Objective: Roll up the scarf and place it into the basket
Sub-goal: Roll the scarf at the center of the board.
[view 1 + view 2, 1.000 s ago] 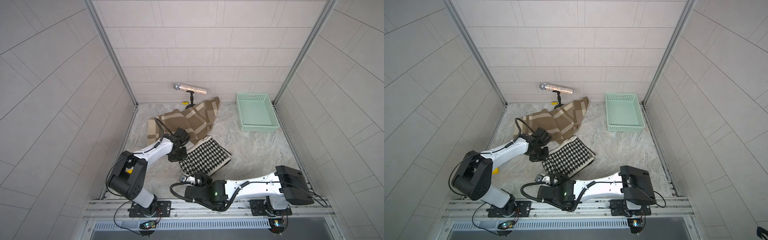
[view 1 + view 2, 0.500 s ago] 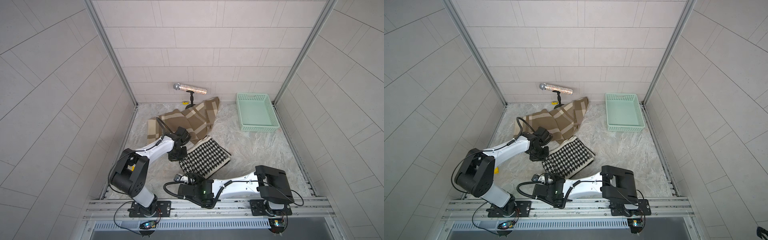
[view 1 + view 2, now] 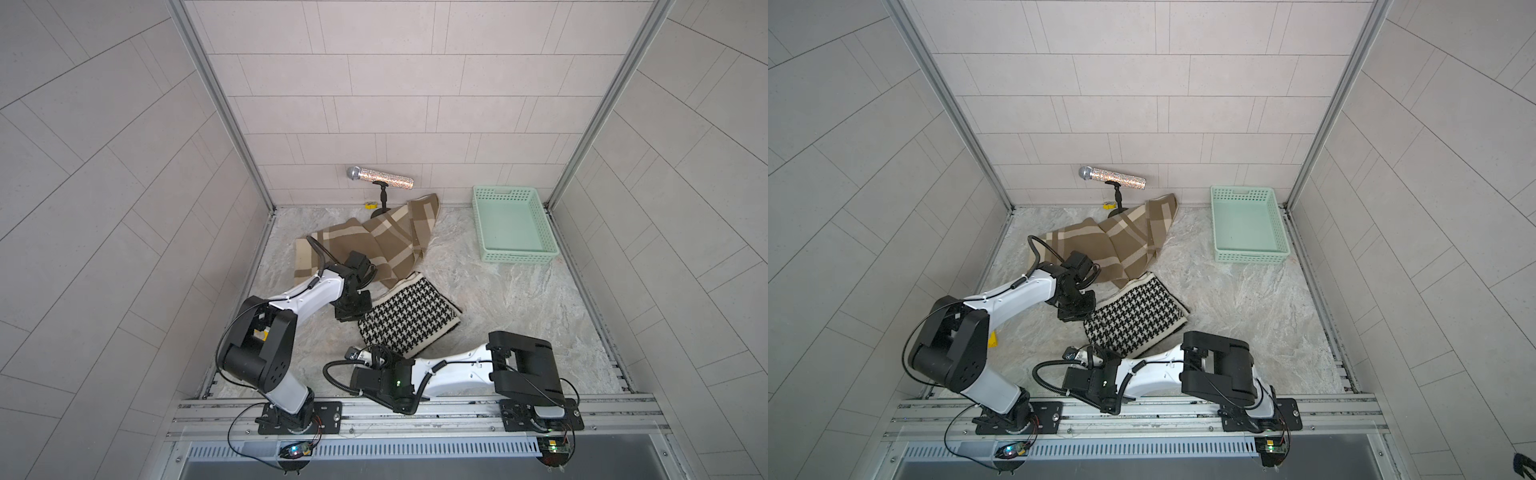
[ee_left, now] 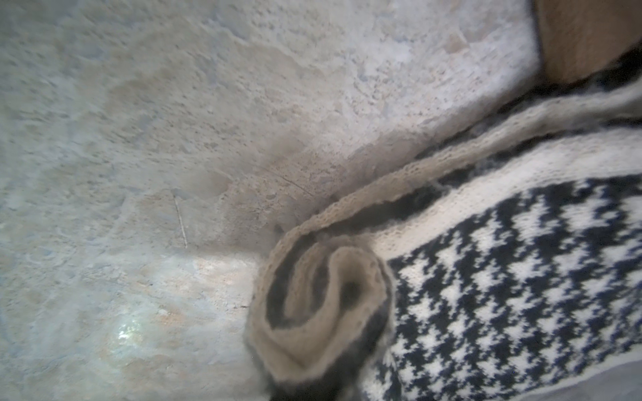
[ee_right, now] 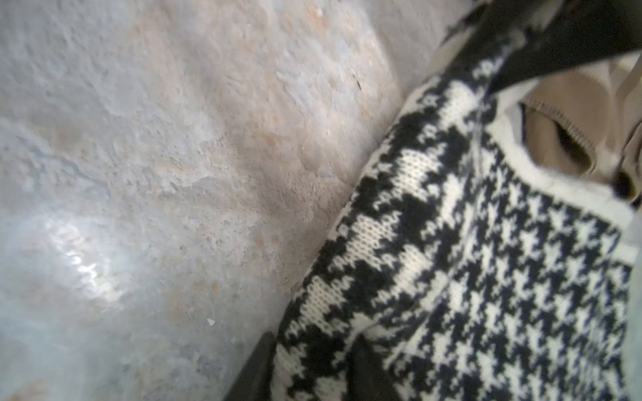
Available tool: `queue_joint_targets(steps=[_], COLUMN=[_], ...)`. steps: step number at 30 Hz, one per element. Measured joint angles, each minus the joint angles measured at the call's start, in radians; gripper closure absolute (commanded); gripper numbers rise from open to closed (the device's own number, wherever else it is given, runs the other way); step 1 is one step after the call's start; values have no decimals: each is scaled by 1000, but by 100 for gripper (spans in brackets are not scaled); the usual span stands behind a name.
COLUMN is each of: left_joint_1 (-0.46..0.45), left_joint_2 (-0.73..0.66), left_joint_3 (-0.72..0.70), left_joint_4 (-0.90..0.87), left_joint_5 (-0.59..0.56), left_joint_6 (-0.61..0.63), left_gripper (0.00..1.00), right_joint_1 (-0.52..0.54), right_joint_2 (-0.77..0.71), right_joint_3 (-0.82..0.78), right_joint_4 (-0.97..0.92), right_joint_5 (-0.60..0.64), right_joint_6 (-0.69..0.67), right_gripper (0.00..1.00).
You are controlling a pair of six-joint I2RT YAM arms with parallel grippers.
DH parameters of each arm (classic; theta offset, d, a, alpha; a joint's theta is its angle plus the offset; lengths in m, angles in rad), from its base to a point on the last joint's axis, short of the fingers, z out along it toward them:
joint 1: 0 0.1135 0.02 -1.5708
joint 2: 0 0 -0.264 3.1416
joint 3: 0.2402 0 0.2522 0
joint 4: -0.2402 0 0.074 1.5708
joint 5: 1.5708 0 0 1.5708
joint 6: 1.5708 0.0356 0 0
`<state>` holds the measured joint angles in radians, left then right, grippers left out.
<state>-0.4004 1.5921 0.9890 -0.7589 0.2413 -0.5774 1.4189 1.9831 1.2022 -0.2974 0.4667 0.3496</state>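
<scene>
The houndstooth scarf (image 3: 409, 316), well apart from the empty basket (image 3: 517, 257), is barely rolled: the right tool (image 5: 309, 375) pinches its edge, and the left tool (image 3: 353, 309) sits open beside it.

The marbled grey tabletop (image 3: 519, 299) carries everything in front of me. A black-and-white scarf (image 3: 409, 318) lies folded on it near my side, one corner curled into a loose roll. A brown checked cloth (image 3: 374, 241) sprawls crumpled behind it, touching the scarf's far edge and covering part of the foot of a microphone stand (image 3: 381, 195) by the back wall. A small yellow bit (image 3: 370, 204) lies just beside that foot. A basket (image 3: 517, 256) sits in the far right corner, well apart from both cloths.
</scene>
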Motion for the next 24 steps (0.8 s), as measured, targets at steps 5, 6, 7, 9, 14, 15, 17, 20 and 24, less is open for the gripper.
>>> queue_joint_targets(steps=[5,6,7,9,14,15,17,20,24], left_joint_1=[32,39,47,64,98,103,108,108,107], left_joint_2=[-33,-44,-56,-79,-206,-249,-324,-415,-483], left_joint_3=[0,0,0,0,-15,-24,-46,-100,-214], left_joint_4=[2,3,4,8,28,34,51,103,208], left_joint_5=[50,63,78,101,86,68,41,34,90], left_joint_6=[15,20,23,32,28,27,24,16,-3], left_gripper=[67,58,44,22,11,11,11,21,44], right_joint_1=[-49,-67,-87,-130,-271,-304,-357,-438,-545], right_joint_2=[-49,-67,-86,-129,-232,-248,-273,-305,-336], right_joint_3=[-48,-65,-82,-119,-219,-237,-269,-319,-407], right_joint_4=[34,41,47,60,121,135,161,215,349], right_joint_5=[-72,-101,-134,-215,-491,-545,-634,-776,-966], right_joint_6=[48,50,53,66,122,135,161,214,325], right_gripper=[100,100,100,100,100,100,100,100,100])
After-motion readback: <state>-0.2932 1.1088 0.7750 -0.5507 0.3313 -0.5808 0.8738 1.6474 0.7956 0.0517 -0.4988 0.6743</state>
